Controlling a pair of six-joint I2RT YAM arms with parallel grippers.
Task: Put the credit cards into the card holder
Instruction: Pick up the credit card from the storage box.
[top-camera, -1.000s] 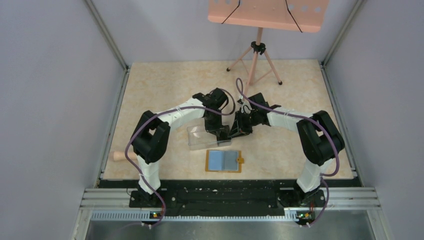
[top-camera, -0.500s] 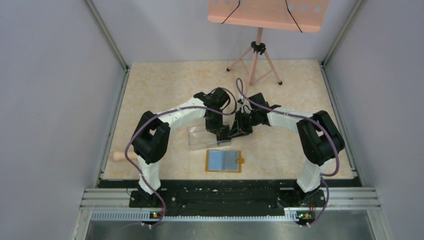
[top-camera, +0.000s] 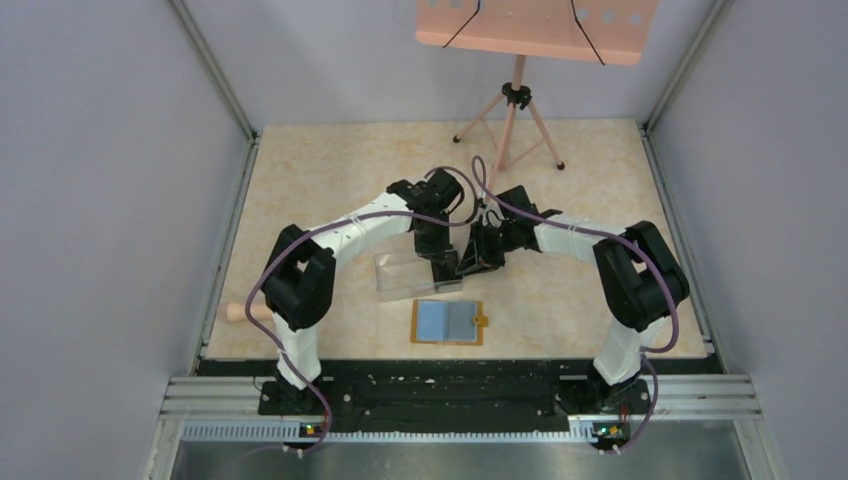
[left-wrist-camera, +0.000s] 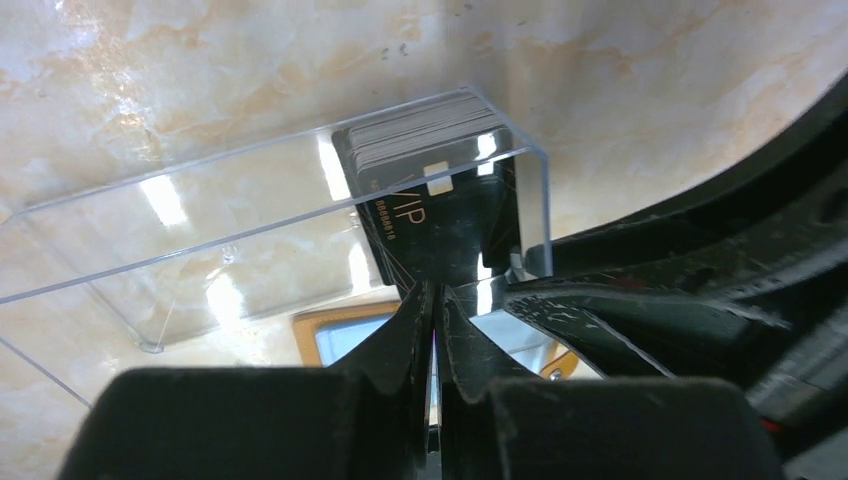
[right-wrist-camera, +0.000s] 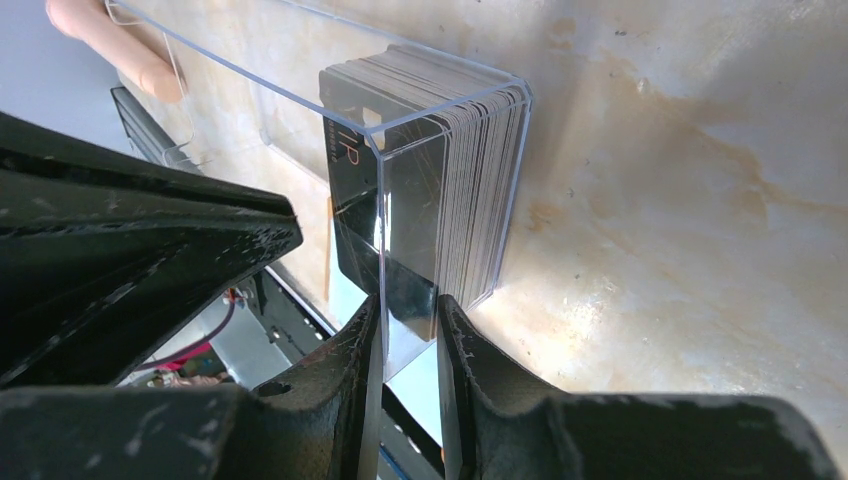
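The credit cards (right-wrist-camera: 440, 190) stand on edge, stacked face to face in the right end of the clear box (top-camera: 400, 275), mid-frame on the desk (top-camera: 330, 180). The front card reads "VIP" (its digits blur). The right jaws clamp the box wall. The left jaws are closed, not nipping that front card. Just below, the card holder (top-camera: 447, 322) lies open, its long axis left-right and its tab pointing right.

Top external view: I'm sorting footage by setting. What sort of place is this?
Probably a lab robot cell, not a home: plain grey enclosure walls box in a marble-patterned table, the left arm and right arm are bolted to a metal rail, and a tripod stand stands behind.
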